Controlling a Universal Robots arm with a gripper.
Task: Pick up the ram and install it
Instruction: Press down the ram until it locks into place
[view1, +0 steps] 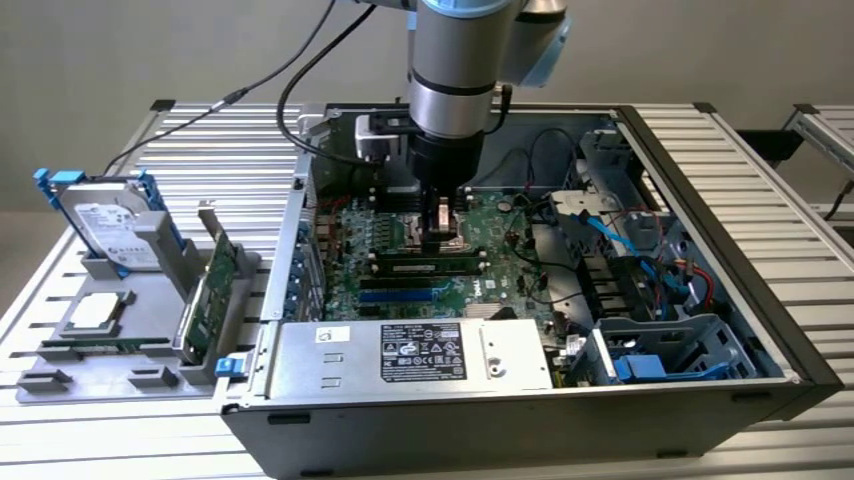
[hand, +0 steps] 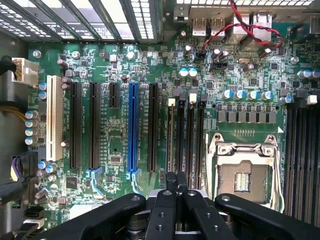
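Note:
My gripper (view1: 434, 228) hangs inside the open computer case (view1: 747, 300), low over the motherboard (view1: 501, 255) beside the CPU socket (hand: 247, 175). Its black fingers (hand: 167, 200) are shut together with nothing visible between them. In the wrist view the gripper (hand: 175, 181) hovers over the near ends of the black memory slots (hand: 186, 135). In the exterior view a ram stick (view1: 427, 266), long and green with dark chips, sits in a slot just in front of the gripper. Another narrow green stick (view1: 100, 347) lies in the grey holder outside the case.
The grey holder (view1: 160, 300), on the exterior view's left, also carries an upright green expansion card (view1: 214, 290), a hard drive (view1: 114, 225) and a small silver square part (view1: 94, 312). The power supply (view1: 414, 352) fills the left and middle of the case's front. Blue and red cables (view1: 641, 265) run on the exterior view's right.

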